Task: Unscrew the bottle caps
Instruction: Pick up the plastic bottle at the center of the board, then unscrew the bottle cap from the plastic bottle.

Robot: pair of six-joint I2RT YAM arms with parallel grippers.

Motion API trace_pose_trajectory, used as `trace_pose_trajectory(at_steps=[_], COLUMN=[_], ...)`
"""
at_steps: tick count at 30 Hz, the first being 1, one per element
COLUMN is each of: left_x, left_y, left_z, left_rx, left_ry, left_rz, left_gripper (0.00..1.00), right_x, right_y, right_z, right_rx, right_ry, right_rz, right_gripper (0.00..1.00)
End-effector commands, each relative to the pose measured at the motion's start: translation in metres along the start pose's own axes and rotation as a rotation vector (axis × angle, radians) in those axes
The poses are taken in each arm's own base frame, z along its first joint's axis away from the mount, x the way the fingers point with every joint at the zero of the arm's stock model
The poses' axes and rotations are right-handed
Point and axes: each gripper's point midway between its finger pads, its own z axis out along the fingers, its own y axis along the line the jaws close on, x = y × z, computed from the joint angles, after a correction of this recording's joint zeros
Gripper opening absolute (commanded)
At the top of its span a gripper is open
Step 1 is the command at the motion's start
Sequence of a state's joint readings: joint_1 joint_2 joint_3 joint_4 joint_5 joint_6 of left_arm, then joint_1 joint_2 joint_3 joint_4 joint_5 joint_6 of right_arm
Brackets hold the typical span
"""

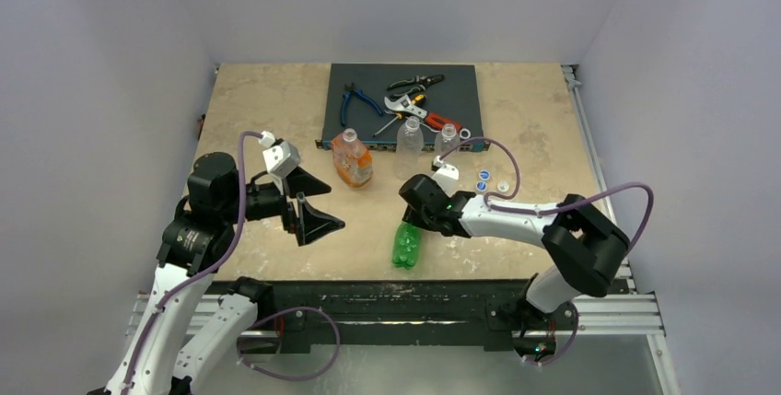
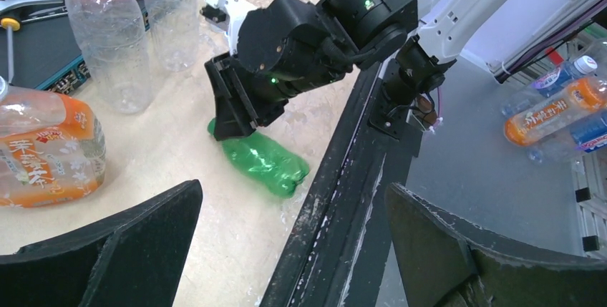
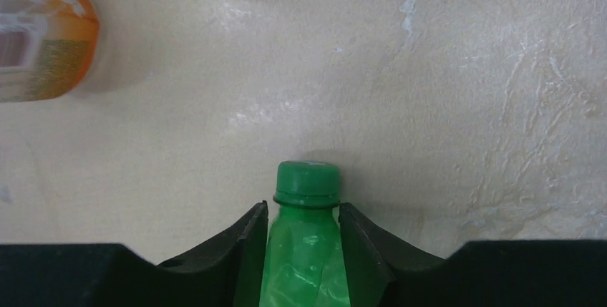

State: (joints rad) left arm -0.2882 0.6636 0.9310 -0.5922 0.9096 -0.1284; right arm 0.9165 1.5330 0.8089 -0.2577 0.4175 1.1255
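The green bottle (image 1: 406,246) lies on its side near the table's front edge. My right gripper (image 1: 416,218) is opening around its neck just below the green cap (image 3: 308,182), which is on the bottle (image 3: 304,264); the left wrist view shows the bottle (image 2: 265,164) under the right gripper (image 2: 236,110). My left gripper (image 1: 318,203) is open and empty, held above the table to the left. The orange-label bottle (image 1: 352,158) and two clear bottles (image 1: 410,137) (image 1: 448,140) stand uncapped. Two blue caps and a white one (image 1: 484,174) (image 1: 481,187) (image 1: 505,184) lie beside the right arm.
A dark mat (image 1: 368,77) at the back holds blue pliers (image 1: 355,100), a wrench (image 1: 410,105) and black pliers (image 1: 414,82). The black front rail (image 2: 343,200) runs close beside the green bottle. Several other bottles (image 2: 551,106) lie off the table.
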Motion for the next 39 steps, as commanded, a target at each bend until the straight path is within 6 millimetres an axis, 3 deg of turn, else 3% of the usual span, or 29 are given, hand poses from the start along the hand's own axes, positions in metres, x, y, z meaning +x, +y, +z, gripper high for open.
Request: trace_pose_trajectory(at_steps=[1, 7, 8, 11, 12, 14, 18, 23, 26, 30, 33, 39], left_x=[-0.019, -0.02, -0.019, -0.018, -0.018, -0.019, -0.023, -0.036, -0.049, -0.055, -0.062, -0.087], left_y=[-0.001, -0.003, -0.003, -0.003, -0.003, -0.003, -0.001, -0.002, -0.004, -0.003, -0.003, -0.032], left_z=[-0.005, -0.006, -0.006, -0.005, -0.005, -0.004, 0.0, 0.006, 0.006, 0.009, 0.008, -0.001], left_rx=[-0.026, -0.023, -0.021, -0.019, -0.017, -0.012, -0.004, 0.016, 0.018, 0.02, 0.016, 0.114], left_ry=[-0.048, -0.054, -0.055, -0.054, -0.055, -0.056, -0.068, -0.102, -0.131, -0.118, -0.136, -0.223], left_rz=[0.086, 0.099, 0.099, 0.097, 0.097, 0.094, 0.05, -0.026, -0.059, -0.118, -0.102, -0.061], left_gripper=[1.0, 1.0, 1.0, 1.0, 1.0, 1.0, 1.0, 1.0, 1.0, 1.0, 1.0, 1.0], right_x=[0.024, 0.025, 0.023, 0.011, 0.002, -0.021, -0.083, -0.159, -0.184, -0.193, -0.189, -0.175], right_y=[-0.038, -0.037, -0.035, -0.027, -0.021, -0.001, 0.062, 0.138, 0.165, 0.192, 0.205, 0.22], right_z=[0.014, 0.014, 0.013, 0.005, 0.0, -0.014, -0.071, -0.185, -0.24, -0.287, -0.307, -0.314], right_rx=[0.148, 0.16, 0.153, 0.129, 0.12, 0.086, -0.058, -0.335, -0.442, -0.509, -0.547, -0.547], right_ry=[0.062, 0.069, 0.062, 0.02, -0.004, -0.061, -0.249, -0.547, -0.679, -0.778, -0.819, -0.862], right_rz=[-0.112, -0.143, -0.141, -0.131, -0.128, -0.12, -0.096, -0.017, 0.01, -0.004, -0.012, -0.056], right_gripper=[0.47, 0.53, 0.48, 0.16, 0.1, 0.07, 0.08, 0.11, 0.13, 0.14, 0.14, 0.14])
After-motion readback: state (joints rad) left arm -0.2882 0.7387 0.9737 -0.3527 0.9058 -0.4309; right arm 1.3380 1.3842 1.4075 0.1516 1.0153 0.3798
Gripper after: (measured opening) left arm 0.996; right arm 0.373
